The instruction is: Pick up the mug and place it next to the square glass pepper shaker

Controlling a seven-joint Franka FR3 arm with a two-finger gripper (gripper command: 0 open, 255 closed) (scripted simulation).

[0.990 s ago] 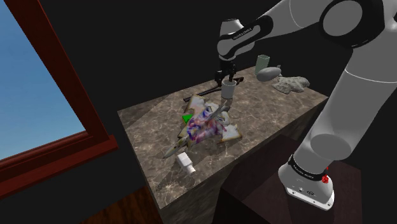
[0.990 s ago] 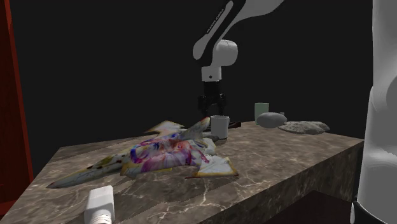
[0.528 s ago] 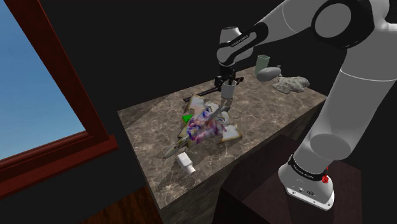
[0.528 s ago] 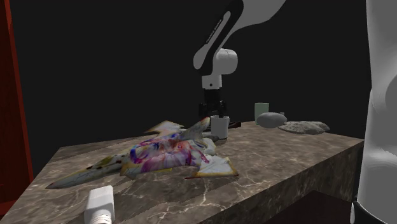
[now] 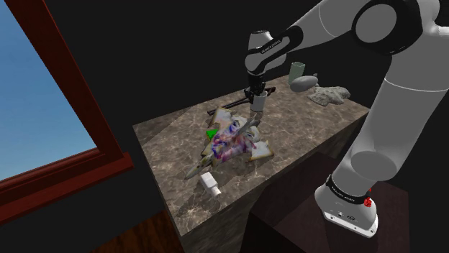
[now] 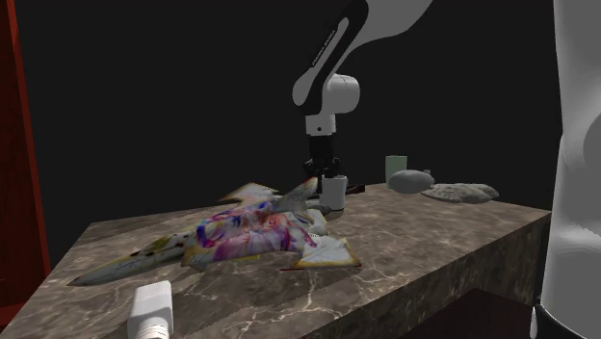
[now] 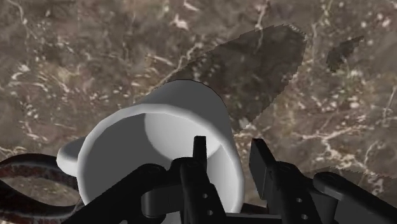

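A white mug (image 5: 257,103) (image 6: 333,192) stands upright on the marble counter (image 5: 316,123), at the far end of a colourful crumpled cloth (image 5: 229,141). My black gripper (image 5: 257,92) (image 6: 324,173) comes straight down onto its rim. In the wrist view the gripper (image 7: 229,153) has one finger inside the mug (image 7: 159,133) and the other outside, not yet clasping the wall opposite the handle. The mug still rests on the counter. A white squarish shaker (image 5: 209,182) (image 6: 151,308) lies on its side near the counter's front edge, well away from the mug.
A pale green cup (image 5: 296,71) (image 6: 396,169) and two grey lumps (image 5: 305,83) (image 5: 331,93) sit at the counter's far end. A dark looped thing (image 7: 19,172) lies beside the mug. A red-framed window (image 5: 65,108) is on the shoulder view's left.
The gripper came down over the mug's rim with fingers apart, but its fingers have not yet closed on the mug's wall. The mug has not moved.
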